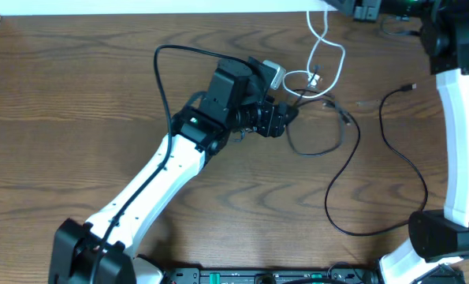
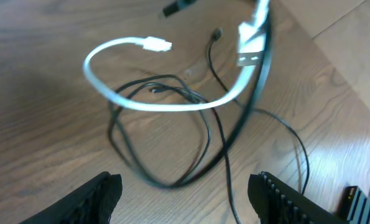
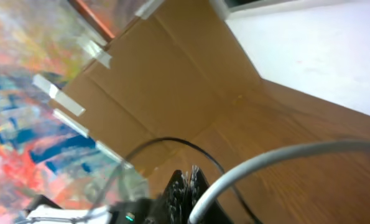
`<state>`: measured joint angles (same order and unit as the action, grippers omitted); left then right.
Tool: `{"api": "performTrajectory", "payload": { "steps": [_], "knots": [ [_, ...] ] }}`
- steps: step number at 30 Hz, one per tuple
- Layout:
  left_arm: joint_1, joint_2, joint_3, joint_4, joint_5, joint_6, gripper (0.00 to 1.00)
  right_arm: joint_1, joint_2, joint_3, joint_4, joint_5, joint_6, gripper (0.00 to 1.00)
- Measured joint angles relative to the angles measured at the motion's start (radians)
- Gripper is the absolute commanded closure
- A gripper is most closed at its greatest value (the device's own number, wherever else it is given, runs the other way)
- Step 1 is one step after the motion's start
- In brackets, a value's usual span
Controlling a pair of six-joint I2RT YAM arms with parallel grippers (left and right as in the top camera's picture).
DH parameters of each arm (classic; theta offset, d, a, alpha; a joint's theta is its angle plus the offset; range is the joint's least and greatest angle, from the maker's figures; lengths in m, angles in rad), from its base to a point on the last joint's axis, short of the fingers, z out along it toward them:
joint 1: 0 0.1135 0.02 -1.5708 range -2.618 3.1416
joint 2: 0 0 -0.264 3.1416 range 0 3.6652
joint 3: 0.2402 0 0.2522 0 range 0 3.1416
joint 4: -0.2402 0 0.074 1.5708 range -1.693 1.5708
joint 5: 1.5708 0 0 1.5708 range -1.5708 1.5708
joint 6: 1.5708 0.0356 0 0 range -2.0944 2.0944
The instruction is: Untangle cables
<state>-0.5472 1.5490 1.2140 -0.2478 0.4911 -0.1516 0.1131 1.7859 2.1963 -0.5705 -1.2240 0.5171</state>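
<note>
Left gripper (image 2: pixel 183 190): fingers apart, nothing between them, poised over the tangle mid-desk. The white cable (image 2: pixel 163 104) loops just ahead, crossing over the black cable (image 2: pixel 172 177); its small plug points right in the wrist view. Overhead, the black cable sweeps from the knot down and round to the right, free plug near the right arm. Open desk (image 1: pixel 76 95) lies left and below. Right gripper (image 3: pixel 188 183): fingers together, near a cardboard wall (image 3: pixel 172 81).
</note>
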Motion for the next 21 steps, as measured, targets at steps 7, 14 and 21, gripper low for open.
{"api": "performTrajectory", "payload": {
  "steps": [7,14,21],
  "knots": [
    [-0.032,0.035,0.0,0.017,0.0,0.001,0.5,0.042,0.0,0.0,0.037,-0.002,0.066,0.99],
    [-0.033,0.035,0.0,0.016,-0.001,0.017,0.92,0.041,0.0,0.0,-0.003,0.014,0.064,0.99],
    [-0.034,0.035,0.0,-0.101,0.0,0.018,0.92,-0.003,0.0,0.002,-0.265,0.247,-0.051,0.99]
  ]
}}
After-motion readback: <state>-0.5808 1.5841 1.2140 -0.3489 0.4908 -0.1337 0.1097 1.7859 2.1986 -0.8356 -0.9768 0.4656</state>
